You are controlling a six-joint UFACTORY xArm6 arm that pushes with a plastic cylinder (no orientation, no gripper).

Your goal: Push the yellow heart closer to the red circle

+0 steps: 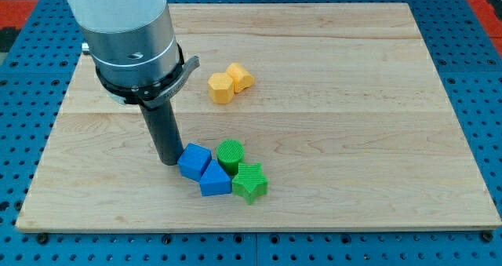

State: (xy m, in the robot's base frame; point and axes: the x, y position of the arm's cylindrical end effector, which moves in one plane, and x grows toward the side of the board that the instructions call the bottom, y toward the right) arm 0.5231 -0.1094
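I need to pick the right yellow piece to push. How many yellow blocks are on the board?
2. One yellow block sits toward the view's top centre; the other yellow block touches it on its upper right. My tip is lower, beside the blue blocks. No red circle shows.

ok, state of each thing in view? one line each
my tip: on the board, touching the blue cube's left side
blue cube: against the blue triangle
blue triangle: between cube and green star
green star: flat, bottom right of cluster
green circle: top of cluster
two yellow blocks: touching, apart from cluster
red circle: not visible
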